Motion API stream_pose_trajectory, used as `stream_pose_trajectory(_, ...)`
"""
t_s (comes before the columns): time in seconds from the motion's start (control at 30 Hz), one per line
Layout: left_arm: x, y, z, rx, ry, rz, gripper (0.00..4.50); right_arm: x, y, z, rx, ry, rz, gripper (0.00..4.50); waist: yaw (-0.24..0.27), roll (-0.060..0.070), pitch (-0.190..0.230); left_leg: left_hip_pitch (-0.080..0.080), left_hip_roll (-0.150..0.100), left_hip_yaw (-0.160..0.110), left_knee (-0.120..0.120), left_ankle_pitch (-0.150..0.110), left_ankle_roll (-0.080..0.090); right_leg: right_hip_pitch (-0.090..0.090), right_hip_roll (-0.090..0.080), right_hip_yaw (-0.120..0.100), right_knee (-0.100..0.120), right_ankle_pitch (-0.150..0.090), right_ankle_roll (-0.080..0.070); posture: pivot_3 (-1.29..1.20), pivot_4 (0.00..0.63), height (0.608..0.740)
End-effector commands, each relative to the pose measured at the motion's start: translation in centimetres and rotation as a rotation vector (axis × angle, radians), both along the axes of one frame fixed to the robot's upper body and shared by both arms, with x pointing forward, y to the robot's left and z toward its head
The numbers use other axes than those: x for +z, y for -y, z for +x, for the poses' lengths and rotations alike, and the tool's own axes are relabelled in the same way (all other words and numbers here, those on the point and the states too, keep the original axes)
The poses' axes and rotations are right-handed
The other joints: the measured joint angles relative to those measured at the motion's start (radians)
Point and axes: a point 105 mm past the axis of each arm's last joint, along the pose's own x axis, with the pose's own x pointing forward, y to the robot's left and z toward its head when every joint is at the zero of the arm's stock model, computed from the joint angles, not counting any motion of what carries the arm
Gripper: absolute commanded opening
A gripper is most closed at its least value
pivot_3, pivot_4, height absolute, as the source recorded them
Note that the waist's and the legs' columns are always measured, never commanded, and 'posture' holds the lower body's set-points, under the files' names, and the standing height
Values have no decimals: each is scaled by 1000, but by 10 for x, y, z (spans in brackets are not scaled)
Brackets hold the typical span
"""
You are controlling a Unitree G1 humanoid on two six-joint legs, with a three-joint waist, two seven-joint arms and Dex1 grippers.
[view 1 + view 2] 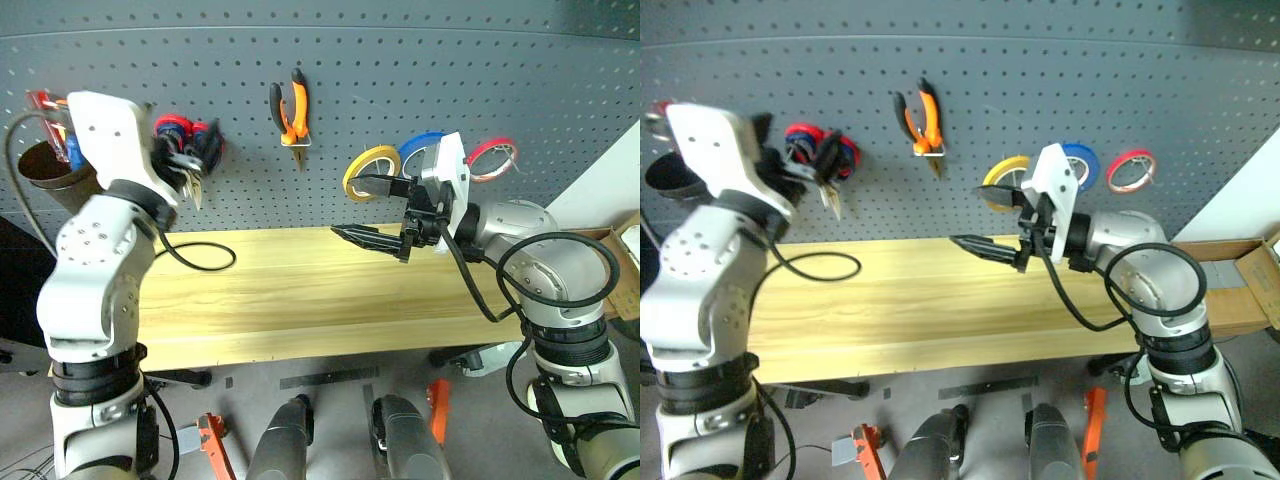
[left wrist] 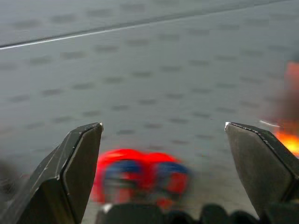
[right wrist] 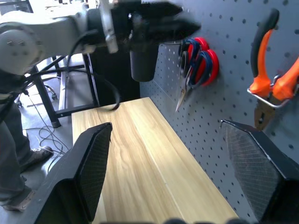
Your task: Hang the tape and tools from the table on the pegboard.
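Left hand (image 2: 163,126) up at the far left of the pegboard (image 1: 400,70), black fingers spread wide, nothing pinched between them. Right in front of the fingers: red-and-blue-handled scissors (image 3: 198,65) hanging from a hook, blades down. Something dark close beside those handles, perhaps the black-handled scissors; cannot tell.

Right hand (image 1: 365,210) level over the middle of the desk (image 1: 300,300), pointing left, fingers also spread and empty.

Pliers (image 1: 290,115) already on a hook, upper middle of the board. Yellow tape (image 1: 370,172) hung to their right, just beyond the right hand's upper finger, with blue tape ring (image 1: 420,150) and red tape ring (image 1: 492,160) further right.

Likely trouble from here:
- Brushing the scissors with a spread finger on pulling the left hand away; hung loosely on one hook, so easily swung or lifted off and dropped to the desk.
- Snagging the black cable (image 1: 200,262) that loops down from the left arm onto the desk.
- Catching the yellow ring with the right hand's upper finger on any lift or swing toward the board; thin and light, so prone to slipping off its hook.
- Knocking the neighbouring rings loose along with it.
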Motion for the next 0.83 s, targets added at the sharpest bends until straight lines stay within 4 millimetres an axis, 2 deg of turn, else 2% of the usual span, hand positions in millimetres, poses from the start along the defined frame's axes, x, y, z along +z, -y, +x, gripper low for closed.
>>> stream_pose_trajectory(0.03,-21,26,-16,-152,-67,91,4480,6,6,-10,6,32,23,3992,0,1,-3,0,1,0,0,0,0,0,1,0,0,0,0,-76,179,740)
stream_pose_trajectory(0.1,-47,32,-21,-207,-179,96,4480,3,7,-11,1,22,25,3992,0,2,-3,1,1,0,0,0,0,1,1,0,0,0,0,-82,176,740)
stream_pose_trajectory(0.17,-83,32,-28,-240,-301,153,4480,-1,9,-12,-17,10,30,3992,0,3,-7,1,1,0,0,0,0,1,2,1,0,0,-1,-88,173,740)
stream_pose_trajectory(0.23,-105,24,-31,-212,-367,121,4480,-5,11,-10,-52,6,40,3992,0,7,-13,2,1,0,0,0,0,2,2,1,-1,0,-1,-92,167,740)
stream_pose_trajectory(0.33,-120,9,-30,-146,-374,6,4480,-17,16,-3,-154,13,63,3992,8,10,-23,2,1,-1,0,0,0,3,2,1,-1,0,-1,-97,157,740)
stream_pose_trajectory(0.4,-124,7,-34,-155,-354,-63,4480,-29,19,3,-226,19,58,3992,9,9,-32,2,1,-1,0,0,0,3,2,0,0,0,-1,-99,151,740)
stream_pose_trajectory(0.47,-140,2,-40,-141,-382,-78,4480,-44,23,10,-314,4,66,3992,9,10,-48,2,1,-1,0,0,0,4,2,1,-1,0,-1,-99,146,740)
stream_pose_trajectory(0.57,-161,-9,-45,-81,-414,-89,4480,-72,32,16,-433,-11,59,3992,9,13,-65,4,1,-1,0,0,0,6,2,1,-1,0,-1,-98,131,740)
stream_pose_trajectory(0.63,-169,-17,-46,-31,-415,-114,4480,-88,39,18,-495,-10,62,3992,10,14,-75,8,1,-1,-1,0,0,8,2,1,-2,0,-1,-98,118,740)
stream_pose_trajectory(0.67,-174,-27,-46,35,-393,-102,4480,-104,48,21,-563,-20,60,3992,11,14,-79,9,1,-1,-1,0,1,10,2,1,-2,0,-1,-97,112,740)
stream_pose_trajectory(0.77,-183,-44,-45,139,-355,-85,4480,-135,68,27,-700,-33,54,3992,14,14,-96,11,1,-1,-1,-1,1,11,3,2,-1,0,-1,-89,106,740)
stream_pose_trajectory(0.83,-188,-50,-43,162,-345,-76,4480,-148,77,32,-768,-45,58,3992,16,15,-96,19,1,0,-2,-2,4,15,3,2,-1,0,-1,-84,103,740)
